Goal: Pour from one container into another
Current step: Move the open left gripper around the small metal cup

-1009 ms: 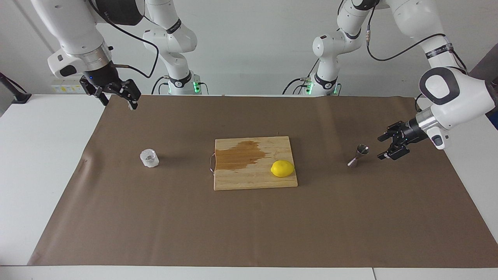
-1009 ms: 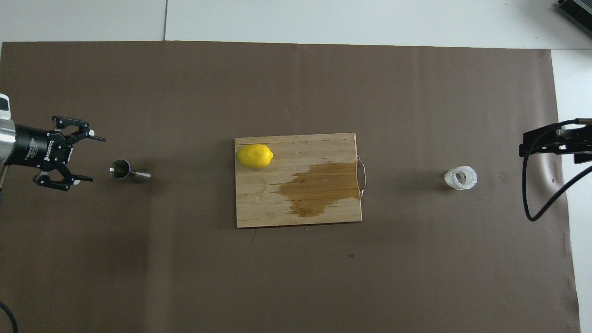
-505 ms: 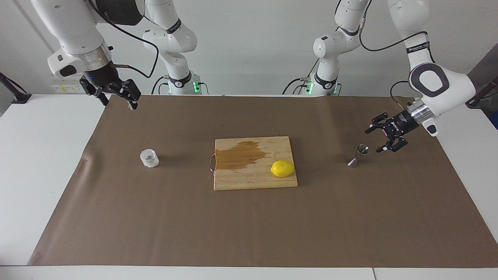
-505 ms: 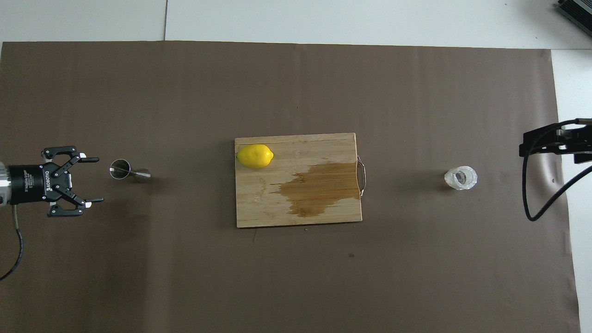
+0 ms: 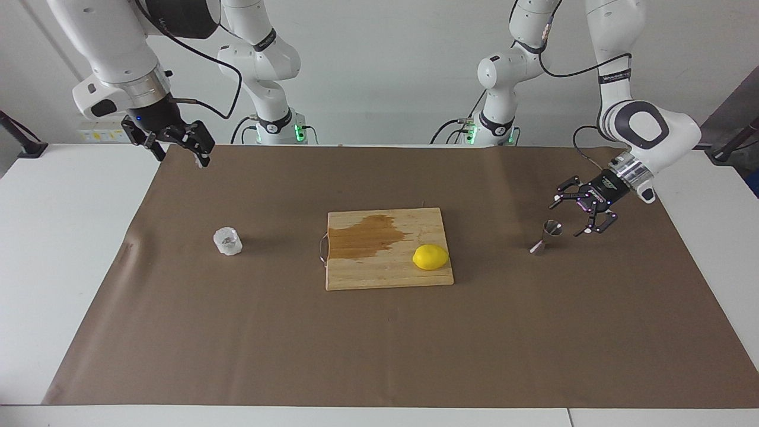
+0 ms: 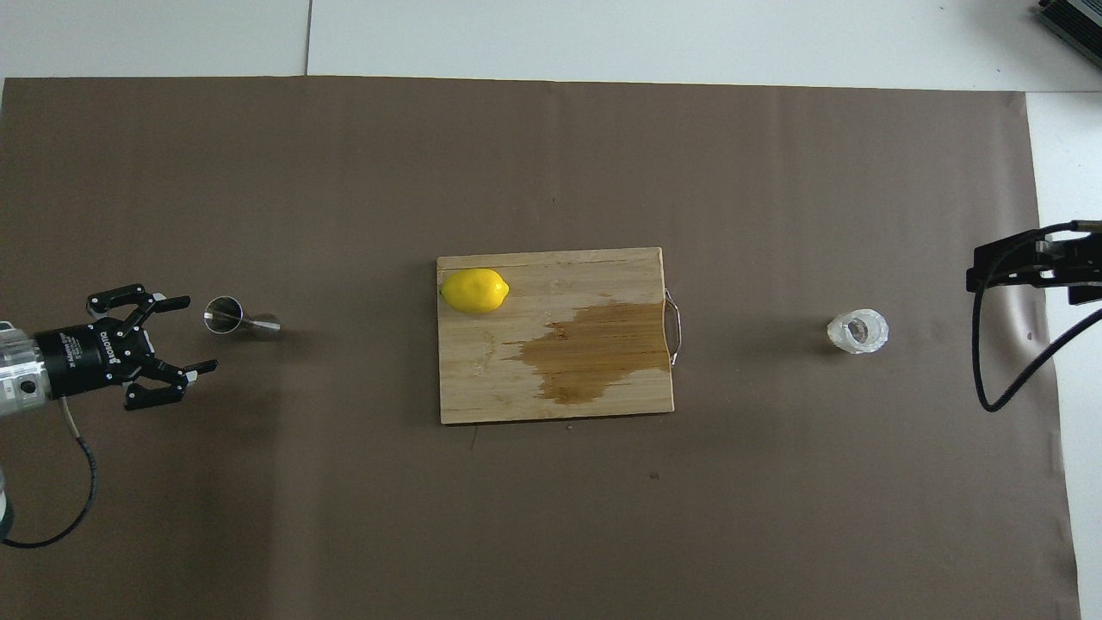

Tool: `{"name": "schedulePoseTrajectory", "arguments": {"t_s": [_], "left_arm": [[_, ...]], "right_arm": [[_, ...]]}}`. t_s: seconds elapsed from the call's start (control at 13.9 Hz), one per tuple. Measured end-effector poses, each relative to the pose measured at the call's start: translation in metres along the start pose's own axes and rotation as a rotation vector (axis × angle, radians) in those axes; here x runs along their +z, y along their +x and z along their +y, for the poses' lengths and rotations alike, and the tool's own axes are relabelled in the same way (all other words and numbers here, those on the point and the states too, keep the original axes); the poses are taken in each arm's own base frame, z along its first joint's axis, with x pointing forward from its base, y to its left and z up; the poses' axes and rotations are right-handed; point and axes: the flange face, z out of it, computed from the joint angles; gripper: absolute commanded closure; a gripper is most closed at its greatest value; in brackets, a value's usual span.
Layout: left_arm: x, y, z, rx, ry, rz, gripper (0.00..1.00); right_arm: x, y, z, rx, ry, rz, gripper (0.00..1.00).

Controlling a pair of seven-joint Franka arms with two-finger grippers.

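The textured clear glass cup [image 5: 227,241] stands on the brown mat toward the right arm's end of the table; it also shows in the overhead view [image 6: 857,331]. The small steel jigger [image 5: 548,236] stands on the mat toward the left arm's end [image 6: 237,320]. My left gripper [image 5: 564,220] is open and empty, low over the mat just beside the jigger, on its side toward the left arm's end, not touching it [image 6: 201,334]. My right gripper [image 5: 182,159] is open and empty. It waits raised over the mat's edge, apart from the glass cup.
A wooden cutting board [image 5: 385,279] lies in the middle of the mat with a wet brown stain [image 5: 364,235] and a yellow lemon [image 5: 430,257] on it. A metal handle is at the board's end toward the glass cup. White table borders the mat [image 6: 603,34].
My left gripper has swung in toward the jigger, turned, and now points at it from close by. The right arm, cup, jigger and lemon have not moved.
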Motion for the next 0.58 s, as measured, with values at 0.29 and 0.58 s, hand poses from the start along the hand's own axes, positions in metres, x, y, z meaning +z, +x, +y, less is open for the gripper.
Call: {"name": "schedulePoseTrajectory", "arguments": {"t_s": [0.29, 0.58], "left_arm": [[0.012, -0.011, -0.006, -0.006, -0.009, -0.021, 0.00], [0.015, -0.017, -0.007, 0.000, -0.019, -0.023, 0.00]], "right_arm": [[0.000, 0.000, 0.000, 0.000, 0.000, 0.000, 0.00], [0.000, 0.000, 0.000, 0.000, 0.000, 0.000, 0.00]]}}
